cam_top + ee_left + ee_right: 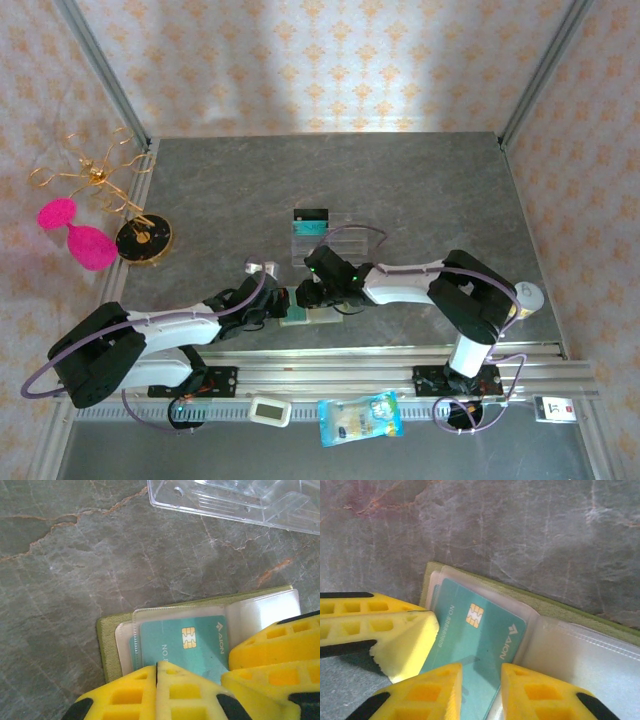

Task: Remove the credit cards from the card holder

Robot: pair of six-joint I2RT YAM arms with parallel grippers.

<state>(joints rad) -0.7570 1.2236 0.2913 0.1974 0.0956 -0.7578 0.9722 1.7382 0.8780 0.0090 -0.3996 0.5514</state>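
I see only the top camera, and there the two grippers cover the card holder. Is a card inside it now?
Observer: Yes. The left wrist view shows a teal credit card with a gold chip, in a clear sleeve of the open card holder.
Operator: Does the right gripper hold it?
Observer: No. In the right wrist view the right gripper has its jaws apart, and its fingers stand over the card's flat face, not clamped on it.
Operator: And the left gripper?
Observer: The left gripper is shut. Its closed tips lie over the lower part of the card in its own wrist view.
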